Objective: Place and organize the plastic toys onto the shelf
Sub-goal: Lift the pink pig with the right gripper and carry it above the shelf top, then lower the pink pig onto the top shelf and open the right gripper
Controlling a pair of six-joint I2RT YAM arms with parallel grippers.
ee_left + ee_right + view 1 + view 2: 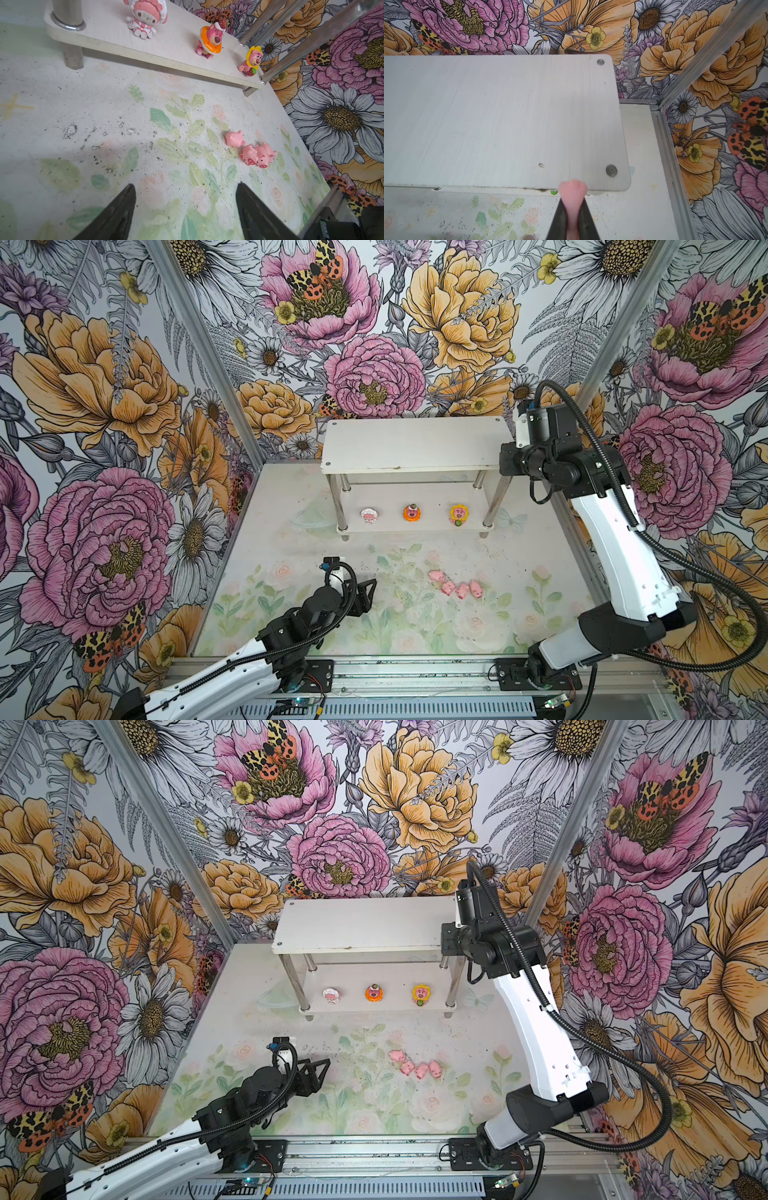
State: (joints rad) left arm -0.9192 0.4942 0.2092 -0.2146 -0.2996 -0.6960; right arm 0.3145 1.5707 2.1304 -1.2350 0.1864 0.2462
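1. At three o'clock of the shelf (488, 114), your right hand (572, 200) is clamped on a pink pig (573, 188).
2. Your left hand (186, 187) hangs apart; four pigs (462, 591) lie at its three o'clock on the tabletop (415, 626).

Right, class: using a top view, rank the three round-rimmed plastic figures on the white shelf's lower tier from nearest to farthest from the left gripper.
1. White-rimmed pink-faced plastic figure, left end of the row, nearest the left gripper.
2. Orange-rimmed plastic figure, middle.
3. Yellow-rimmed plastic figure, right end.
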